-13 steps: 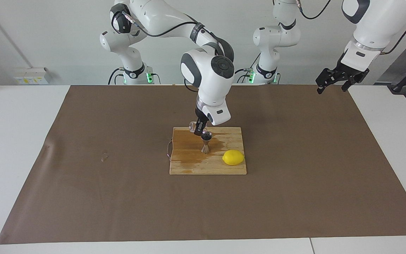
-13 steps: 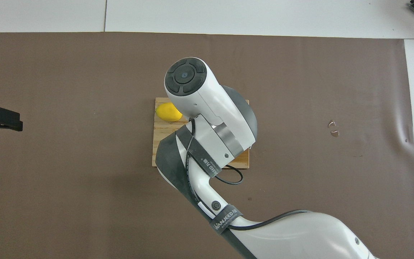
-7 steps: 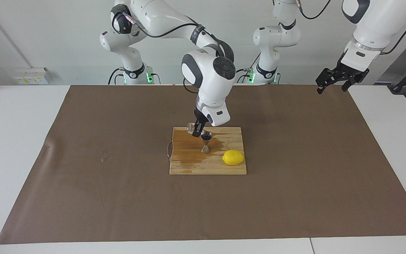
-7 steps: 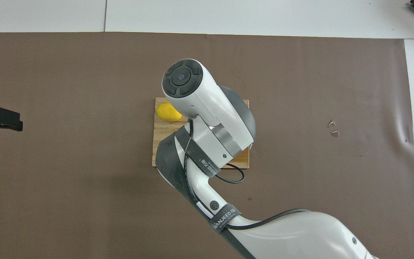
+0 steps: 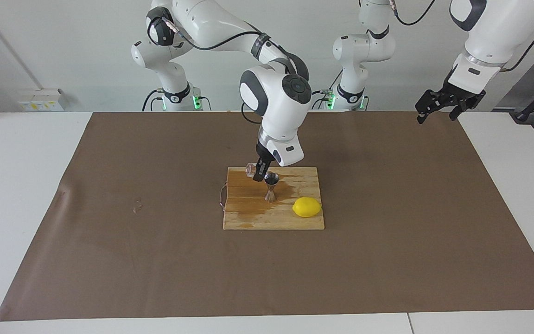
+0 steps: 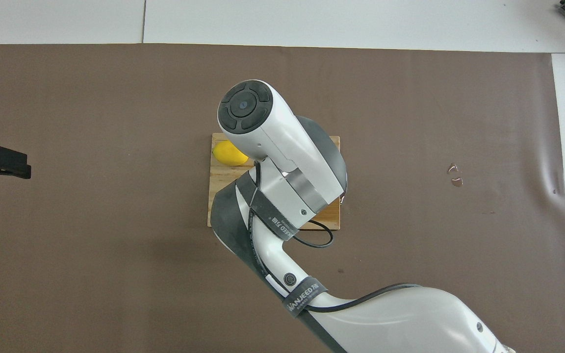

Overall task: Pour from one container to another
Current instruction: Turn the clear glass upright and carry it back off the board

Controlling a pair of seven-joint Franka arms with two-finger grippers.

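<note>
On the wooden board (image 5: 253, 218), right gripper (image 5: 258, 175) pinches the tipped glass cup (image 5: 251, 168) above the jigger (image 5: 270, 187)

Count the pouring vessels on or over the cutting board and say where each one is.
2. The glass cup is tilted in the right gripper over the jigger, which stands on the cutting board, nearer the robots than the lemon. None seems hidden.
</note>
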